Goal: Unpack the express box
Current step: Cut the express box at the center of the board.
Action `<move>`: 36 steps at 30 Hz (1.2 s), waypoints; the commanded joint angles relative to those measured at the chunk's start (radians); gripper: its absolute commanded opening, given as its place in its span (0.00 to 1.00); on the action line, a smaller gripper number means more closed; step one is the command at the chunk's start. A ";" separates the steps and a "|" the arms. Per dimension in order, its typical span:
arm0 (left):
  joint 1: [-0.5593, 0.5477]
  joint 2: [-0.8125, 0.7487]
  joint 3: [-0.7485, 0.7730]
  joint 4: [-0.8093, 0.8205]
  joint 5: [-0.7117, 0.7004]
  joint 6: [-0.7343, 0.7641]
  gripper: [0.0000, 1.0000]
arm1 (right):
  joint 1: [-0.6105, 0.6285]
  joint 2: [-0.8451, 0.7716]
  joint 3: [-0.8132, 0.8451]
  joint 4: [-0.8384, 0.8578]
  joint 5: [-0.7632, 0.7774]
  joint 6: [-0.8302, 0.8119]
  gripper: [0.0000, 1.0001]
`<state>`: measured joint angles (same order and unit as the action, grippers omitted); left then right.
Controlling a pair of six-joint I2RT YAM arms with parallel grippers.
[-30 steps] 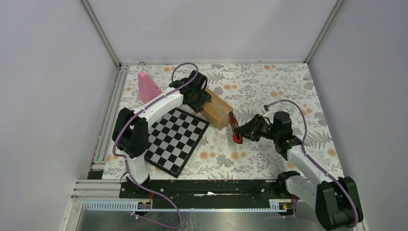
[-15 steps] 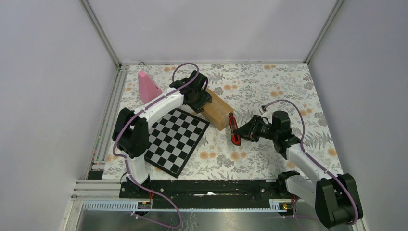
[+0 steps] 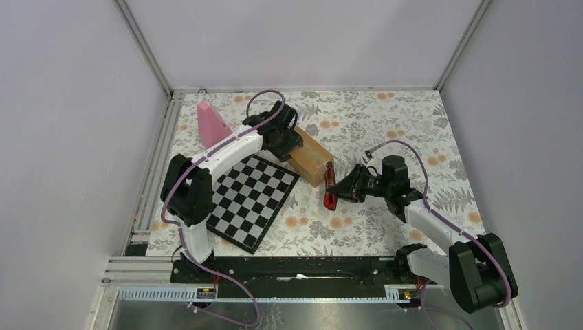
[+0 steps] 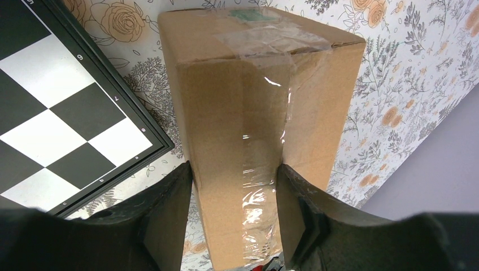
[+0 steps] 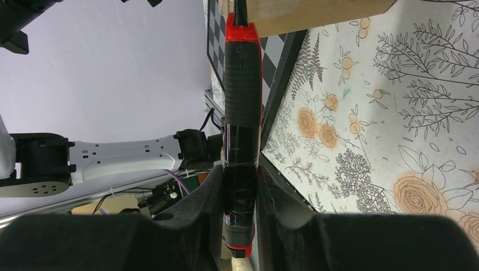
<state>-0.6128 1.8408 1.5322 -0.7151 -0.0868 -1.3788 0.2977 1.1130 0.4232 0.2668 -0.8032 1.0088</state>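
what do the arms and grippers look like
Both arms match: the left arm and right arm have white links between bulky black joint housings, with a purple cable looping loosely along each. No markings are legible. The left gripper and right gripper are black, each with two broad, matte fingers.

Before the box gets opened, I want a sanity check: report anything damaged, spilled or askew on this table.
Nothing spilled or damaged. The express box is intact and taped shut; only its clear tape is wrinkled near the green mark. The chessboard lies skewed to the table edges.
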 commanded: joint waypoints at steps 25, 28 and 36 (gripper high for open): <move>-0.010 -0.028 0.065 0.018 0.035 0.023 0.13 | 0.018 -0.281 0.108 -0.450 0.149 -0.156 0.00; -0.011 -0.037 0.071 0.035 0.050 0.061 0.31 | 0.017 -0.306 0.139 -0.509 0.196 -0.173 0.00; -0.007 -0.144 0.044 0.103 0.079 0.197 0.97 | 0.017 -0.309 0.231 -0.596 0.225 -0.200 0.00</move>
<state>-0.6205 1.8145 1.5448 -0.6933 -0.0444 -1.2724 0.3077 0.8188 0.5850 -0.2897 -0.5968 0.8341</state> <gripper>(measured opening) 0.891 0.278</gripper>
